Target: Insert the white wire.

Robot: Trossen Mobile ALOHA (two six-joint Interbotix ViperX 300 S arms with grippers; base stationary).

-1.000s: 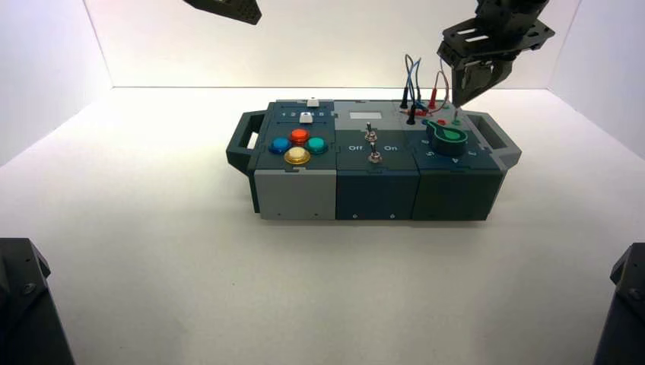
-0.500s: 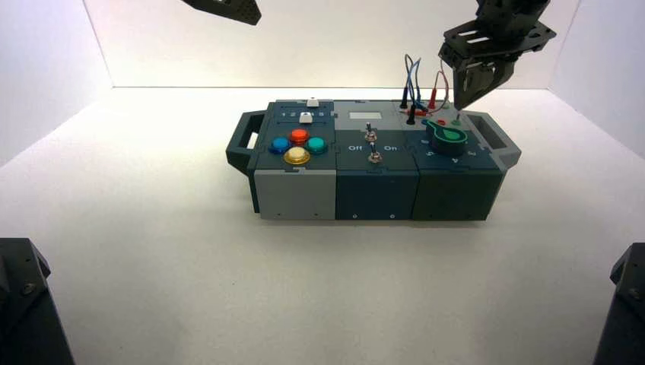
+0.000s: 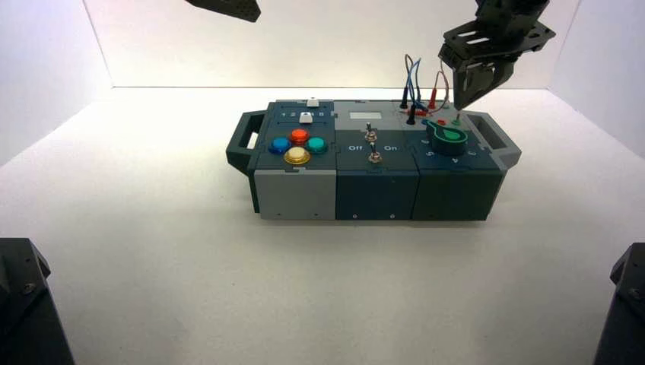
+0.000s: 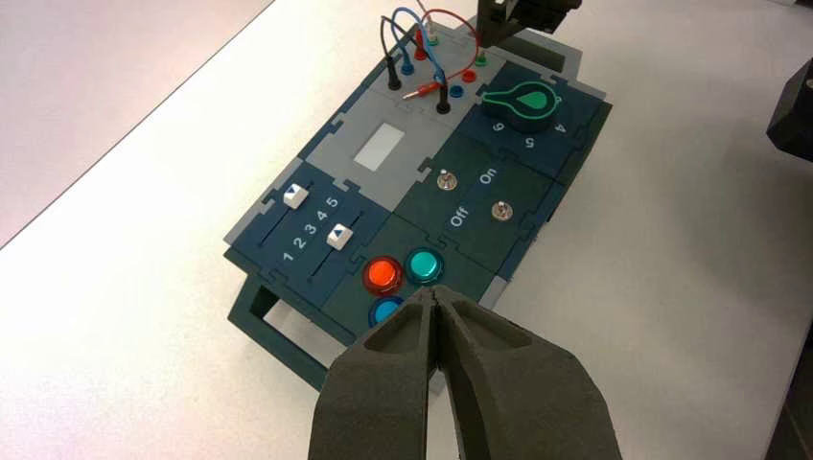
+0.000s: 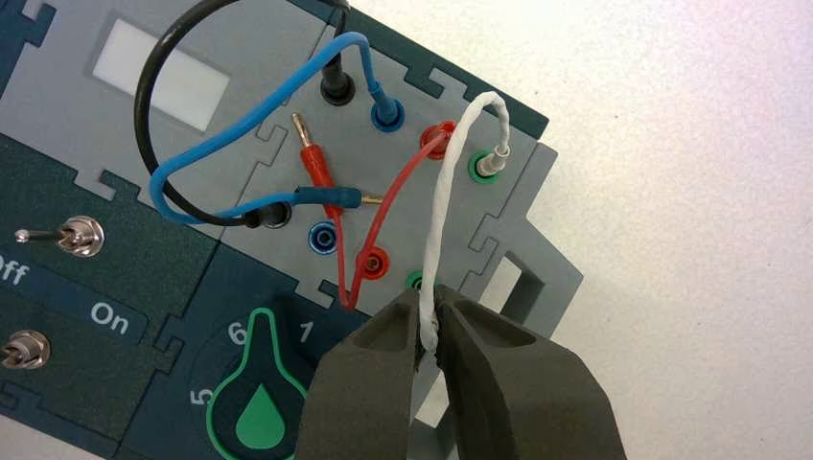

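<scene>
Right gripper (image 5: 429, 331) pinching one white wire (image 5: 443, 225), left gripper (image 4: 438, 305) closed empty, two toggle switches (image 4: 447, 180).

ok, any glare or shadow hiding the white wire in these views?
Right wrist view: even light, no glare. The white wire stands out on the grey panel, and only the right gripper, shut on it, hides its lower end. High view: bright back wall behind the wires, soft shadow at the base of the box. Left wrist view: the shut left gripper blocks the foreground.
</scene>
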